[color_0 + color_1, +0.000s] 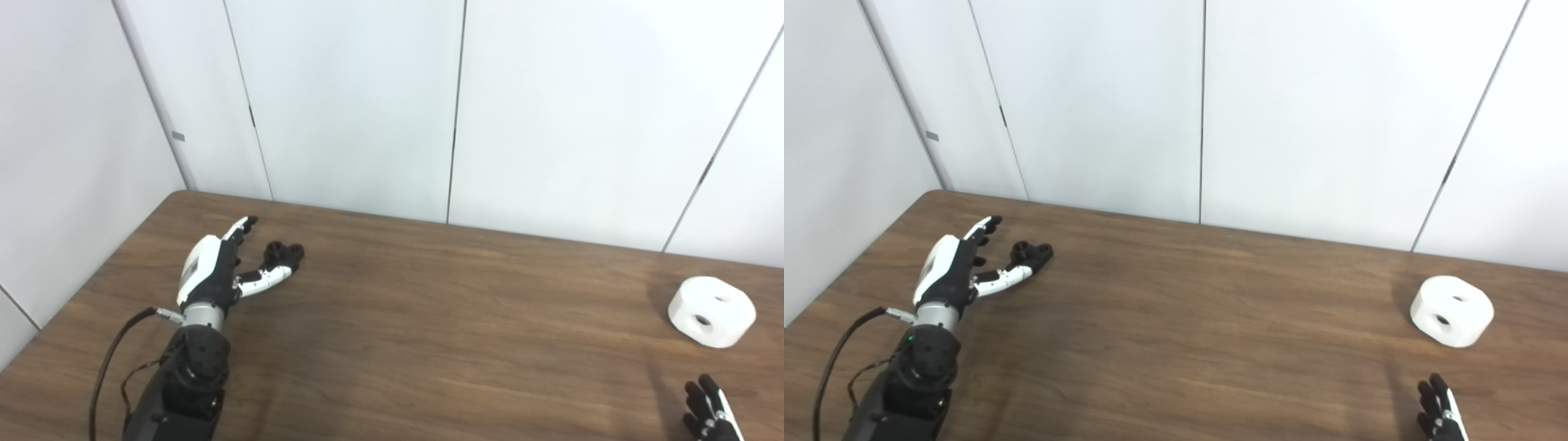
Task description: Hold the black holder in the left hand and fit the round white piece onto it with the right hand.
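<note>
A brown wood-grain desk (429, 318) fills the lower part of both views, backed by plain white wall panels (355, 98).

Near the far left corner of the desk lies the small black plastic holder (285, 252), a lumpy piece with round sockets on its top. It rests on the wood, not lifted. The black-and-white left hand (214, 269) is stretched out over the desk just beside it, on the side toward the left edge. Its fingers are spread apart and straight, pointing toward the far edge, and its thumb (264, 280) reaches out sideways so that the tip lies against or right next to the holder. The hand is released; nothing is gripped in it. A dark cable (107, 361) loops beside the left forearm.

Close to the right edge of the desk, well apart from the holder, sits the round white plastic piece (712, 311), a thick disc with one dark hole showing on its upper face and another on its near side. It lies on the desk with nothing touching it.

The right hand (710, 411) shows only at the near right corner, as a few dark fingertips pointing up, nearer than the white piece and apart from it. They hold nothing, and whether that hand is released or clenched cannot be told.
</note>
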### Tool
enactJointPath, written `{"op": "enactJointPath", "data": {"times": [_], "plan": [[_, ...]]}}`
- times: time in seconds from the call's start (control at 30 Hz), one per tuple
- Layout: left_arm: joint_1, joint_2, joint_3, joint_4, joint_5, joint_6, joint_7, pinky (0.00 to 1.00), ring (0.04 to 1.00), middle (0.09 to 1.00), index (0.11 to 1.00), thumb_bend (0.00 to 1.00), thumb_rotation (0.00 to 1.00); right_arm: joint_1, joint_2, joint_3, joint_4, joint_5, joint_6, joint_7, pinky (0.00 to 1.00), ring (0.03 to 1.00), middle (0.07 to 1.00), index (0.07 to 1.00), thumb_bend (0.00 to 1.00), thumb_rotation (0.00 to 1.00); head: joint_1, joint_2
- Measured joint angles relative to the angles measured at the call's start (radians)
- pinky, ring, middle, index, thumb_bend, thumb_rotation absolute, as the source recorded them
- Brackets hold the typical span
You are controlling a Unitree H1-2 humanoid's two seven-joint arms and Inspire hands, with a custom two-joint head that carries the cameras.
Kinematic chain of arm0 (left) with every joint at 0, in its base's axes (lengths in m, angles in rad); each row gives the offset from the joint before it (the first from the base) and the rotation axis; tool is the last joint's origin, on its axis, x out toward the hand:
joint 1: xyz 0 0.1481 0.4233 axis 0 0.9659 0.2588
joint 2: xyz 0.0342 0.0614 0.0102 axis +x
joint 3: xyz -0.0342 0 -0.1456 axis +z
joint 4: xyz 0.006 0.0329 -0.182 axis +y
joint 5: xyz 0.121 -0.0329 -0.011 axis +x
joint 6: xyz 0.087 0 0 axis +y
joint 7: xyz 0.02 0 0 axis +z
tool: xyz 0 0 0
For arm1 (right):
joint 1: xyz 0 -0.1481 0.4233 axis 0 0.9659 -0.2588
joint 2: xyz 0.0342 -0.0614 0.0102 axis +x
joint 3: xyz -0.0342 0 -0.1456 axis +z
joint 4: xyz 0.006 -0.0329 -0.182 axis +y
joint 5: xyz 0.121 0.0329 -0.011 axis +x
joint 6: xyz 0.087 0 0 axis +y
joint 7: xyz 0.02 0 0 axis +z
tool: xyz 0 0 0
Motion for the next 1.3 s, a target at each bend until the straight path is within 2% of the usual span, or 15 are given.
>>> {"op": "enactJointPath", "data": {"times": [0.1, 0.23, 0.43, 0.63, 0.87, 1.03, 1.3], "plan": [[-0.019, 0.021, -0.019, 0.048, 0.02, -0.013, 0.012, 0.89, 0.972, 0.936, 0.902, 0.86, 0.38, 0.002, 0.0, 0.002, -0.004, 0.0, 0.003, -0.002, 1.0, 1.0, 0.985, 1.0, 0.58, 1.0, -0.002, 0.005], [-0.048, 0.038, -0.047, 0.124, 0.056, -0.03, 0.042, 0.93, 0.99, 0.947, 0.892, 0.89, 0.45, 0.004, 0.0, 0.005, -0.007, 0.001, 0.007, -0.005, 1.0, 1.0, 0.989, 1.0, 0.58, 1.0, -0.002, 0.005], [-0.059, 0.04, -0.079, 0.184, 0.093, -0.03, 0.063, 0.93, 0.98, 0.942, 0.863, 0.9, 0.46, 0.005, 0.0, 0.006, -0.008, 0.001, 0.007, -0.006, 1.0, 1.0, 0.991, 1.0, 0.58, 1.0, -0.002, 0.008], [-0.071, 0.038, -0.114, 0.273, 0.137, -0.029, 0.114, 0.96, 0.984, 0.952, 0.842, 0.88, 0.45, 0.007, 0.0, 0.006, -0.009, 0.02, 0.01, -0.006, 1.0, 1.0, 0.988, 1.0, 0.57, 1.0, 0.002, 0.011], [-0.122, 0.033, -0.141, 0.352, 0.151, -0.026, 0.159, 0.98, 0.989, 0.958, 0.815, 0.9, 0.46, 0.01, 0.0, 0.006, -0.01, 0.034, 0.01, -0.009, 1.0, 1.0, 0.978, 1.0, 0.57, 1.0, -0.002, 0.011], [-0.149, 0.03, -0.147, 0.418, 0.147, -0.029, 0.198, 0.97, 0.98, 0.946, 0.792, 0.9, 0.43, 0.016, 0.0, 0.007, -0.018, 0.033, 0.012, -0.011, 1.0, 1.0, 0.975, 1.0, 0.56, 1.0, 0.0, 0.012], [-0.162, 0.029, -0.146, 0.439, 0.124, -0.037, 0.211, 0.95, 0.975, 0.933, 0.773, 0.88, 0.41, 0.02, 0.0, 0.01, -0.025, 0.029, 0.02, -0.017, 1.0, 1.0, 0.975, 1.0, 0.57, 1.0, -0.003, 0.017]]}}
